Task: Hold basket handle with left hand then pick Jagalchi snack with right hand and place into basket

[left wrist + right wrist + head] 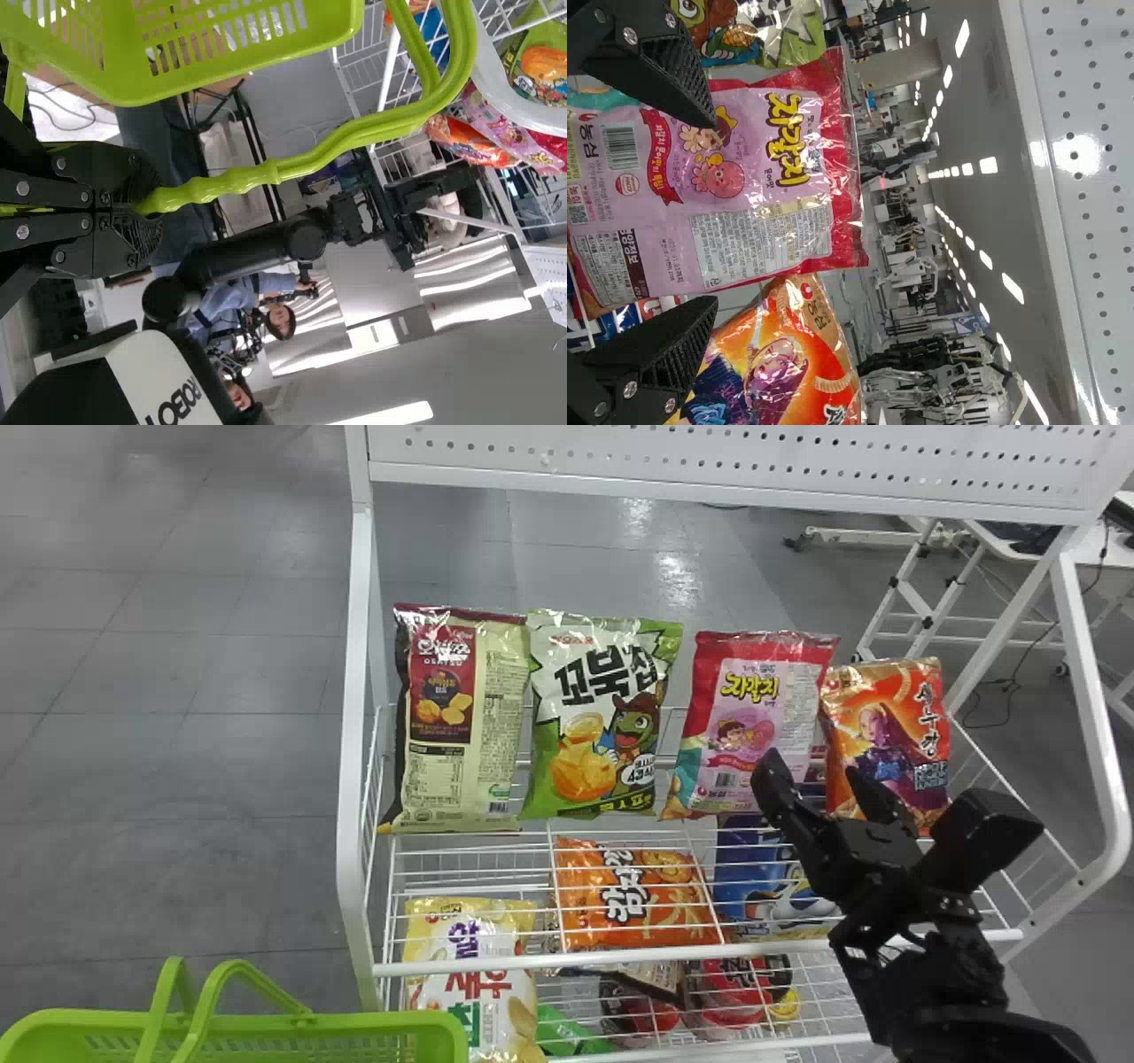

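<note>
The pink and red Jagalchi bag (753, 717) stands third from the left in the rack's upper row. My right gripper (819, 779) is at that bag's lower right, by the orange bag's edge. In the right wrist view the open right gripper (713, 212) has one finger over the Jagalchi bag (744, 199) and the other over its edge and the orange bag, with the pink front between the tips. The green basket (390, 1023) is at the bottom left, handle (208, 1001) raised. In the left wrist view my left gripper (151, 205) is shut on the basket handle (230, 181).
A white wire rack (354, 779) holds the bags; a green bag (602, 717) stands left of Jagalchi, an orange one (886, 735) right. More snacks lie on the lower shelf, behind its front rail (620, 959). A perforated panel (753, 469) spans the top.
</note>
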You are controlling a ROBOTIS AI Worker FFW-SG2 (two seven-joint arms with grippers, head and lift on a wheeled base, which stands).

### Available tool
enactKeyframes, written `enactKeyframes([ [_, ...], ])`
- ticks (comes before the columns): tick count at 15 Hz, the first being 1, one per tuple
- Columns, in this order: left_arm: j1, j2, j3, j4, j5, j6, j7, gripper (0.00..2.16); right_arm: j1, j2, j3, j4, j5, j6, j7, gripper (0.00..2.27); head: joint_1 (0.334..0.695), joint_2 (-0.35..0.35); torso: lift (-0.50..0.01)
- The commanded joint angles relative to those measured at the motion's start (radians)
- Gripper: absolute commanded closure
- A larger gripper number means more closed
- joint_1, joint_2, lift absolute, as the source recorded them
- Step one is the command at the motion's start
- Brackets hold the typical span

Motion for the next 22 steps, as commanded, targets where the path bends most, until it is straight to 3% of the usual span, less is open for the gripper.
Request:
enactKeyframes([
  [1, 0.003, 0.004, 0.001, 0.003, 0.005, -0.016, -0.010, 2.15, -0.037, 0.001, -0.006, 0.031, 0.004, 0.023, 0.000, 0.11, 0.695, -0.170, -0.009],
  [17, 0.021, 0.008, 0.011, -0.001, 0.008, -0.037, -0.010, 2.15, -0.277, 0.001, 0.041, 0.235, 0.038, 0.171, -0.024, 0.13, 0.695, -0.112, -0.009],
  [20, 0.028, 0.010, 0.021, -0.001, 0.011, -0.044, -0.010, 2.15, -0.298, 0.001, 0.040, 0.254, 0.040, 0.211, -0.024, 0.27, 0.695, -0.103, -0.009],
  [22, 0.032, 0.013, 0.025, -0.001, 0.011, -0.050, -0.010, 2.15, -0.298, 0.001, 0.041, 0.254, 0.035, 0.241, -0.024, 0.61, 0.695, -0.099, -0.009],
])
